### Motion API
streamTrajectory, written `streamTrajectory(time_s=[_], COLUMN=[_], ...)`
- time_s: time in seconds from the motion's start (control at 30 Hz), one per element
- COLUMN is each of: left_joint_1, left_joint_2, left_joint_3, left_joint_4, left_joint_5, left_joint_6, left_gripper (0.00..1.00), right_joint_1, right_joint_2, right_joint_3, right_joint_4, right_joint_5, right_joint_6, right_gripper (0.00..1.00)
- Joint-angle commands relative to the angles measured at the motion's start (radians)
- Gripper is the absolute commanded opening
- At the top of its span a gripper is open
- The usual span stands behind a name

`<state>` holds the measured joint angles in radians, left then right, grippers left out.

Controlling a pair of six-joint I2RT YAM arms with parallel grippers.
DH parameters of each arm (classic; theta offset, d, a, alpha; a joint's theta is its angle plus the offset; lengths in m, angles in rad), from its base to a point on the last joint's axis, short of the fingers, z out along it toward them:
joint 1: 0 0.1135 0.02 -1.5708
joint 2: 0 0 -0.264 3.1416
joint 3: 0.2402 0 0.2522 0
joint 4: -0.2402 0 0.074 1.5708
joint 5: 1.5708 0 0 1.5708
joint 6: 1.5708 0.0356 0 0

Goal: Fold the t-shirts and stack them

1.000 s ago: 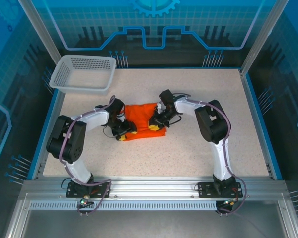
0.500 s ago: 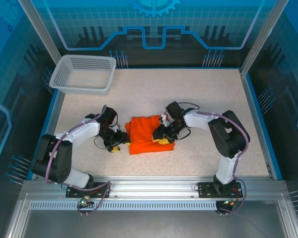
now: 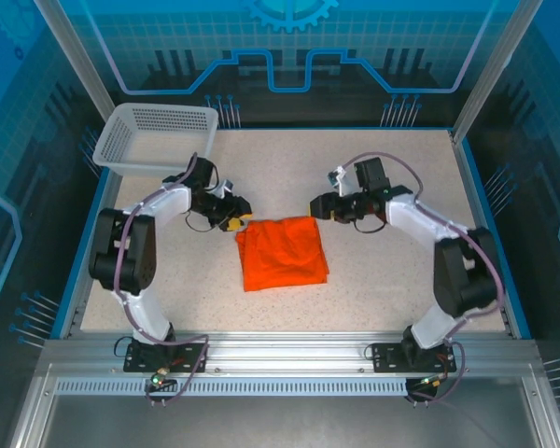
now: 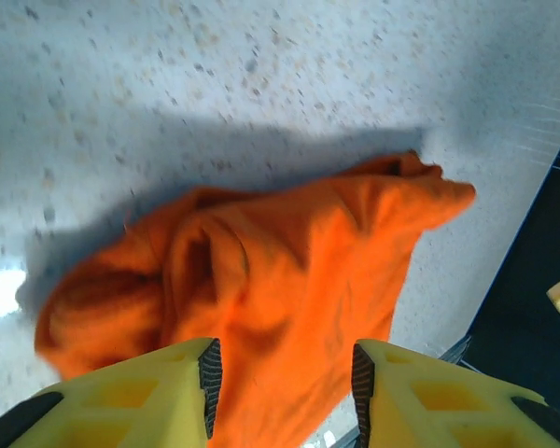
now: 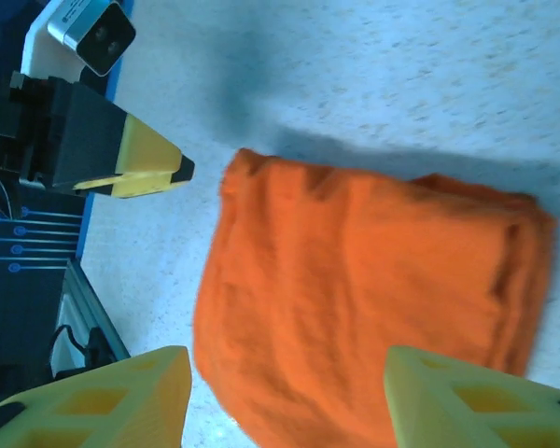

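Meanwhile, on the speckled table point(image 3: 392, 280), a white mesh basket point(image 3: 121, 151) sat at the far left corner, well apart from the orange t-shirt point(image 3: 282, 252), which lay folded into a rough rectangle near the middle. The left gripper point(image 3: 235, 221) hovered just beside its far left corner and the right gripper point(image 3: 316, 207) near its far right corner, both with fingers spread, holding nothing.

light: we see bright, even overhead | shadow: soft band beside t-shirt point(image 4: 289, 271) | glare: white patch on tabletop point(image 4: 0, 289) | blur: our wrist views soft
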<state>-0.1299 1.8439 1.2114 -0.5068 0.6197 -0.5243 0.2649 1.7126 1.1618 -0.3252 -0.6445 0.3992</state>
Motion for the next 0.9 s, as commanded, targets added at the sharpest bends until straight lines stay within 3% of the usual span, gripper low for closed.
streamTrajectory(time_s=[0.0, 0.17, 0.33, 0.67, 0.87], left_joint_1=[0.007, 0.010, 0.022, 0.021, 0.021], left_joint_2=[0.048, 0.094, 0.057, 0.054, 0.064], left_joint_3=[0.054, 0.078, -0.001, -0.061, -0.056], left_joint_4=[0.076, 0.043, 0.076, 0.115, 0.134], left_joint_5=[0.061, 0.054, 0.055, 0.076, 0.084], left_joint_6=[-0.005, 0.039, 0.040, 0.044, 0.031], left_gripper=[0.42, 0.39, 0.38, 0.32, 0.19], right_joint_1=[-0.052, -0.032, -0.010, 0.029, 0.048], right_joint_2=[0.142, 0.235, 0.290, 0.394, 0.437], right_joint_3=[0.125, 0.210, 0.233, 0.325, 0.381], right_joint_4=[-0.148, -0.195, -0.206, -0.237, -0.272], right_joint_5=[-0.095, 0.002, 0.032, 0.030, 0.029], right_joint_6=[-0.158, -0.220, -0.244, -0.245, -0.252], right_gripper=[0.99, 0.98, 0.82, 0.60, 0.45])
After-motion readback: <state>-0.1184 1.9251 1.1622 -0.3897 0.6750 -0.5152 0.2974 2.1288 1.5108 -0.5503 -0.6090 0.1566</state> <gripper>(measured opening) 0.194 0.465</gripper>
